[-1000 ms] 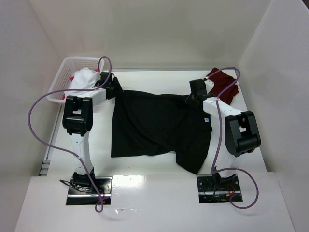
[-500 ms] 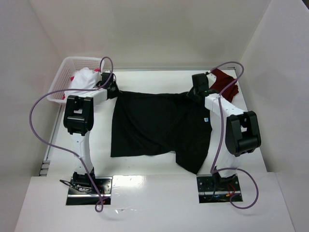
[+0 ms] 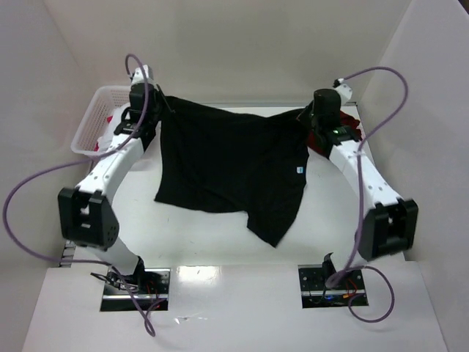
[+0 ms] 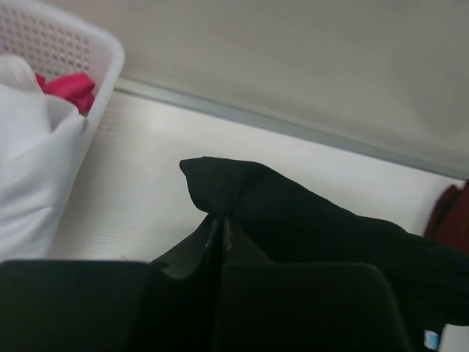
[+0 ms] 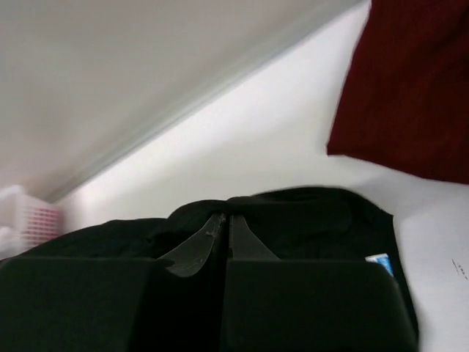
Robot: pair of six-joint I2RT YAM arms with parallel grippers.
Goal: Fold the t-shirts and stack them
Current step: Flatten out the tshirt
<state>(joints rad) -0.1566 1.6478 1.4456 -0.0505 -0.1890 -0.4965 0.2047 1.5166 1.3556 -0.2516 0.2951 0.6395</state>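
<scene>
A black t-shirt [image 3: 227,161] hangs stretched between both grippers, its upper edge raised and its lower part trailing on the table. My left gripper [image 3: 157,103] is shut on the shirt's left top corner; in the left wrist view the jaws [image 4: 221,217] pinch a fold of black cloth [image 4: 293,220]. My right gripper [image 3: 308,117] is shut on the right top corner, and the right wrist view shows its jaws [image 5: 226,217] closed on the black cloth [image 5: 315,220]. A maroon t-shirt [image 3: 352,126] [image 5: 410,88] lies at the back right, partly hidden behind the right arm.
A white lattice basket [image 3: 91,121] [image 4: 73,37] stands at the back left, holding white cloth [image 4: 29,169] and pink-red cloth [image 4: 69,88]. The back wall rises close behind both grippers. A side wall stands near the maroon shirt.
The left gripper has shut on the black shirt's corner. Both arms have risen and stretched toward the back, lifting the shirt's upper edge off the table.
</scene>
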